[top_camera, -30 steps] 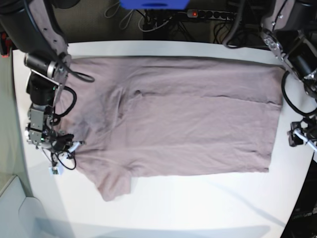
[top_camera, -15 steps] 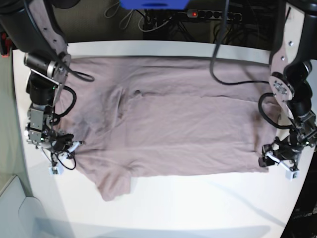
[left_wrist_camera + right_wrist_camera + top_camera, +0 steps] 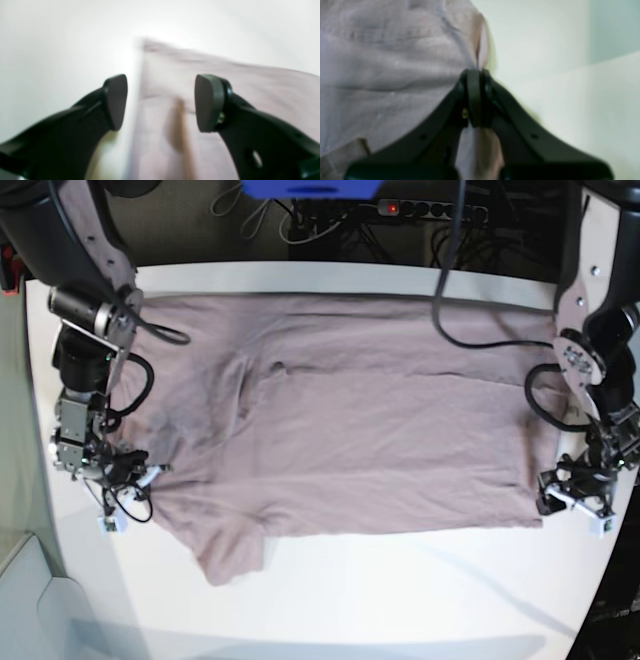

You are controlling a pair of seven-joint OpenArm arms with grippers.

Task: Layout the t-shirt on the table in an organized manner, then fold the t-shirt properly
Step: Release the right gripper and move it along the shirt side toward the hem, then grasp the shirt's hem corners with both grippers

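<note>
The mauve t-shirt (image 3: 370, 420) lies spread flat on the white table (image 3: 400, 600), neck end to the left and hem to the right. My right gripper (image 3: 130, 472) is at the shirt's left edge by the lower sleeve. In the right wrist view it (image 3: 475, 97) is shut on a pinched fold of the shirt (image 3: 382, 62). My left gripper (image 3: 572, 502) is at the hem's lower right corner. In the left wrist view it (image 3: 162, 102) is open, straddling the shirt's edge (image 3: 250, 87), with bare table (image 3: 50, 37) on one side.
A power strip with cables (image 3: 430, 208) and a blue object (image 3: 312, 188) lie behind the table's far edge. The table's right edge runs close to my left gripper. Bare white tabletop stretches in front of the shirt.
My left arm has come in from the table's right edge and down to the hem's lower right corner. The right arm and the shirt have not moved.
</note>
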